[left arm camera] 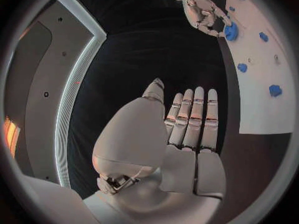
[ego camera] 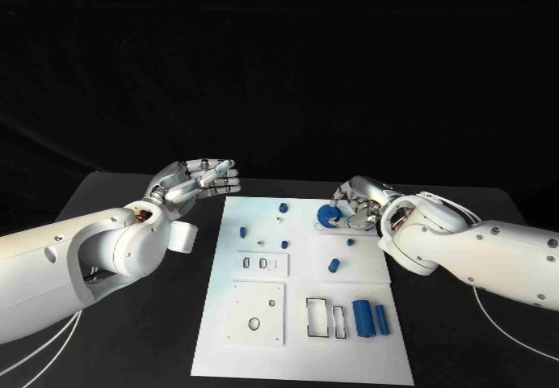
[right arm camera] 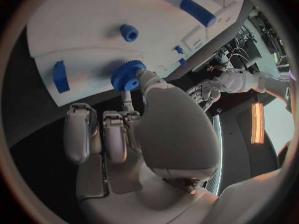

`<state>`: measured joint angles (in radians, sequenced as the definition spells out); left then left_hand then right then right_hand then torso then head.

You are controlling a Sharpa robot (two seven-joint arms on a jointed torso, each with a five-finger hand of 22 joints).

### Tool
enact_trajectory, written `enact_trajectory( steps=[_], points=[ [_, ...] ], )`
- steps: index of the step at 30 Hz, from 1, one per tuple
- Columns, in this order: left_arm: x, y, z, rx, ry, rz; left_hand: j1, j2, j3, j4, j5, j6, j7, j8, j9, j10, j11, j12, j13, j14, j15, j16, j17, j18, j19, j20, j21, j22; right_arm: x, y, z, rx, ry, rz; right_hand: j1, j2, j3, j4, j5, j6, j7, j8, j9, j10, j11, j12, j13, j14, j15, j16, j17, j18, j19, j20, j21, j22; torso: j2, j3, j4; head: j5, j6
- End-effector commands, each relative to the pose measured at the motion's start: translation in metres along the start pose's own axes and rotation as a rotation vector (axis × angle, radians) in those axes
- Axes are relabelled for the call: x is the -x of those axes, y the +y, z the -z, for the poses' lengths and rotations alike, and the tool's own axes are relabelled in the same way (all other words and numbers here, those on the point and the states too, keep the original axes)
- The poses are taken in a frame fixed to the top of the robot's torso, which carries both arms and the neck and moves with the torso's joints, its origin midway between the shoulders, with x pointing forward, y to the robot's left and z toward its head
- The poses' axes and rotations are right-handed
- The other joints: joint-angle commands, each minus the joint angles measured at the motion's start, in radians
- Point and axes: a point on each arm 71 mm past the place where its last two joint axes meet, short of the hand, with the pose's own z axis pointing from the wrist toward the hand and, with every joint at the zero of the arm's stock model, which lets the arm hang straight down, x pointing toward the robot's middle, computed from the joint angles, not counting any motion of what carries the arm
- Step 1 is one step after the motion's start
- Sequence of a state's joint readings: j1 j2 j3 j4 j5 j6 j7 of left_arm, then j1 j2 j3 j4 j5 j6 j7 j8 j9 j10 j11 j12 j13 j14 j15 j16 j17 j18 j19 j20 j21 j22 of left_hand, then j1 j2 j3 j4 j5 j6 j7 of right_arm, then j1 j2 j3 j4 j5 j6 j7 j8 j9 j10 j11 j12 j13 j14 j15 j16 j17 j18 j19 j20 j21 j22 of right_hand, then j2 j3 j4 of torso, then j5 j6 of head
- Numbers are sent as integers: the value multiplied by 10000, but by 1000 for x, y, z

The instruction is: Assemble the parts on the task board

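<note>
A round blue toothed gear (ego camera: pixel 329 216) sits at the far right part of the flat white rectangular task board (ego camera: pixel 300 356), where the silver many-fingered right hand (ego camera: pixel 355 208) pinches it between thumb and a finger; the right wrist view shows the gear (right arm camera: pixel 128 75) held at its rim just over the board's white surface (right arm camera: pixel 81 25). The step in hand appears to be moving this gear at the board, though whether it is being picked up or set down cannot be told. To seat it well, the gear should be kept level, lowered straight onto its seat, and released only once it sits flat; a tilted approach would likely jam it. Near it lie a small blue peg (ego camera: pixel 334 264) towards the middle of the board, a small blue knob (ego camera: pixel 282 208) at the far edge and 2 long blue cylinders (ego camera: pixel 371 318) side by side at the near right, beside narrow rectangular slots (ego camera: pixel 326 318). The silver many-fingered left hand (ego camera: pixel 195 179) hangs above the black table (ego camera: pixel 140 356) left of the board, fingers straight and together, holding nothing. The smallest blue pieces are too small to identify.
</note>
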<state>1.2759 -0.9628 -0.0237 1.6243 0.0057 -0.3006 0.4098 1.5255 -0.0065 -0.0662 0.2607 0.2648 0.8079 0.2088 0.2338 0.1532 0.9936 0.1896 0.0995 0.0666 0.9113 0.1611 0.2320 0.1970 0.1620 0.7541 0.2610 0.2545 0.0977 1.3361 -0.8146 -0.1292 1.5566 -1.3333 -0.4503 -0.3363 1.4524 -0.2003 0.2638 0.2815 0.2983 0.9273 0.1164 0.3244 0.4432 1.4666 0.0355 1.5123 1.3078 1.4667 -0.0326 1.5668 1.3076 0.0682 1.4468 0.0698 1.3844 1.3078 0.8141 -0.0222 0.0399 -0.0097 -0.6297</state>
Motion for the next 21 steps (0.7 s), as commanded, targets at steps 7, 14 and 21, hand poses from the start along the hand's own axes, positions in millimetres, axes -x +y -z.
enact_trajectory(
  steps=[7,14,21],
  points=[
    [-5,-1,-2,-77,250,128,-39,56,-42,-23,-35,-75,221,-27,10,40,38,-32,6,-69,6,-42,15,188,-7,97,-40,-8,1,47,2,1803,-1017,1320,-68,-25,73,-8,45,197,-110,19,25,490,-82,47,1857,1041,-56,39,2632,-102,69,-3,58,421,19,-14,24,3,51],
    [-7,0,-2,-75,310,154,-39,56,-42,-23,-35,-75,221,-27,10,40,38,-32,6,-69,6,-42,15,188,-7,97,-40,-8,-10,73,-7,2522,-1036,1882,-59,-40,113,-13,21,210,-114,10,28,488,-86,43,1853,1041,-60,39,2632,-104,73,-6,65,430,35,-21,31,15,65],
    [-9,0,-2,-65,357,174,-39,56,-42,-23,-35,-75,221,-27,10,40,38,-32,6,-69,6,-42,15,188,-7,97,-40,-8,-23,86,-15,2758,-908,2025,-51,-51,149,-18,2,212,-114,-2,29,474,-89,29,1834,1041,-62,39,2632,-102,70,-9,62,428,44,-28,29,31,42]
  ],
)
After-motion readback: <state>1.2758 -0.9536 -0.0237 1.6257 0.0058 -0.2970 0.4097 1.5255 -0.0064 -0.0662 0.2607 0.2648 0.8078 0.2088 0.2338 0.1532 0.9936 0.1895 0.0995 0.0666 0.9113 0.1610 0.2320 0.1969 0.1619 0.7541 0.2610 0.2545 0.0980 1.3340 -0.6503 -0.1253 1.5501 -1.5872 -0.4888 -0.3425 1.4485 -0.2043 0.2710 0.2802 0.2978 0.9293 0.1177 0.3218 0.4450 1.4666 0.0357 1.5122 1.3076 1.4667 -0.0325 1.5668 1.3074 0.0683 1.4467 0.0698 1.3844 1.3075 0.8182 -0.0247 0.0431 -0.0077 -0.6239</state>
